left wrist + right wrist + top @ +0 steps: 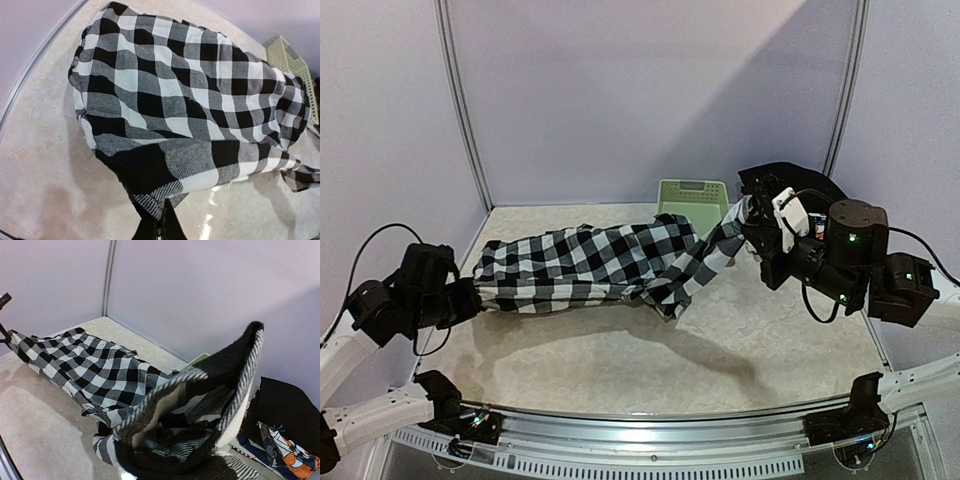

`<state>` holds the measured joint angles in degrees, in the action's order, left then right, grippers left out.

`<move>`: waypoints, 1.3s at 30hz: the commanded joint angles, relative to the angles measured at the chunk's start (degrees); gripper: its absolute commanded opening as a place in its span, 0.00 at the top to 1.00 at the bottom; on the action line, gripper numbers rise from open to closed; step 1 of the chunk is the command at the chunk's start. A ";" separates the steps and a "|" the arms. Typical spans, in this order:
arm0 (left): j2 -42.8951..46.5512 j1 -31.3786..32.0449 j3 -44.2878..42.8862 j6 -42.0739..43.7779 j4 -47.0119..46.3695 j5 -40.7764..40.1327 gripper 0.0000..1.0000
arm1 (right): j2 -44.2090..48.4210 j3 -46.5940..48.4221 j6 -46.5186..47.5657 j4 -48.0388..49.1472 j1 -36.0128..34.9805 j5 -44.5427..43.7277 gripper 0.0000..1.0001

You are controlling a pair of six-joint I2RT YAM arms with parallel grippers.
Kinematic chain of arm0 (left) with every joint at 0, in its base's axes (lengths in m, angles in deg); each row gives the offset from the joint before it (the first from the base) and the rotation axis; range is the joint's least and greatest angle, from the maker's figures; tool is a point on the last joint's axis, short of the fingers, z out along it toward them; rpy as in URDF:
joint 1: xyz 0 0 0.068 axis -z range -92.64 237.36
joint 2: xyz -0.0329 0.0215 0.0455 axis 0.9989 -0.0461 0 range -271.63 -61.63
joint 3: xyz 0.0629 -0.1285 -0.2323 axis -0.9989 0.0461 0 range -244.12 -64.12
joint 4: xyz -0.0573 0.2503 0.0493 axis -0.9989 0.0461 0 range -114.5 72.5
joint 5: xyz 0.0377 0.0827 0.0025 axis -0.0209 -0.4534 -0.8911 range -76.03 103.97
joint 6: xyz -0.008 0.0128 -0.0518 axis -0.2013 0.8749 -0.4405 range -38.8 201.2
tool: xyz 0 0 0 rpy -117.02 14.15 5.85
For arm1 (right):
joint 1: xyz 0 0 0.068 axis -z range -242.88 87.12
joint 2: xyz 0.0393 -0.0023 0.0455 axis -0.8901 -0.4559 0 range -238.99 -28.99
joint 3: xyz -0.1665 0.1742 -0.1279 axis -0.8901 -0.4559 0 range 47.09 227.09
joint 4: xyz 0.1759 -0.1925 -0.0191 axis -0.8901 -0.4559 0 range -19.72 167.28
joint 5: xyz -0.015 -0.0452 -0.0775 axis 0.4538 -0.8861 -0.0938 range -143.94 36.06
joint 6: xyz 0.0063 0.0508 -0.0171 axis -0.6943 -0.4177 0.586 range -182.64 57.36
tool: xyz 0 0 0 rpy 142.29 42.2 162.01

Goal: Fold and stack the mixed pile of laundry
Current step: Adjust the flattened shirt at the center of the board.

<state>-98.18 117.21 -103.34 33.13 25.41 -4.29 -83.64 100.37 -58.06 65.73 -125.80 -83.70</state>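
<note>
The black-and-white checked shirt (590, 262) hangs stretched across the table between my two grippers. My left gripper (473, 297) is shut on the shirt's left end; in the left wrist view its dark fingers (172, 227) pinch a striped corner of the shirt (170, 100). My right gripper (752, 220) holds the other end lifted at the right. In the right wrist view bunched shirt fabric (190, 405) covers its fingers completely. The rest of the laundry pile lies at the back right: a black cloth (285, 402) and an orange-blue-white printed piece (287, 452).
A pale green slotted basket (692, 197) stands against the back wall, just behind the shirt's right half. Purple walls with metal posts (465, 120) close in the table (620, 360). The curved metal rail (650, 415) runs along the near edge.
</note>
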 commanded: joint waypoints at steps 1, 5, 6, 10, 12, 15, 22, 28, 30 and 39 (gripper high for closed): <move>9.69 -0.14 -2.44 -6.27 9.07 1.44 1.00 | 0.65 2.42 0.11 -7.31 0.26 12.17 1.00; 16.34 -0.14 -5.10 -7.75 12.94 -0.02 1.00 | -0.93 3.80 0.78 -10.45 0.28 24.92 1.00; 16.93 -0.14 -5.62 -7.85 15.68 -0.93 1.00 | -1.03 3.91 0.85 -10.99 0.28 28.10 1.00; 19.59 -0.14 -3.60 -8.86 17.53 1.15 0.84 | -0.45 4.91 1.65 -14.53 0.18 38.22 1.00; 21.62 -0.14 -2.84 -9.58 16.89 2.62 0.70 | 0.29 6.21 2.54 -17.64 0.22 38.92 1.00; 24.71 -0.12 -3.59 -9.67 17.18 1.15 0.47 | 1.88 7.89 3.76 -22.24 0.20 41.91 1.00; 15.50 -0.14 -2.55 -3.90 9.35 1.85 0.48 | 6.96 7.72 8.33 -24.16 0.04 52.51 1.00; -5.12 -0.14 1.07 3.90 -6.13 2.83 0.62 | 6.46 4.50 9.83 -22.83 -0.11 59.54 0.95; -12.04 -0.14 0.66 5.87 -12.08 6.95 0.66 | 3.77 3.62 9.70 -21.90 -0.41 60.46 0.93; -34.68 15.37 -5.55 11.99 -11.71 8.69 0.69 | -6.77 1.16 8.28 -17.45 -1.09 60.94 0.94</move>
<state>-128.91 126.25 -107.78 41.33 14.92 3.29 -90.55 103.03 -49.26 45.38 -126.34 -24.64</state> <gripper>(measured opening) 0.315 0.069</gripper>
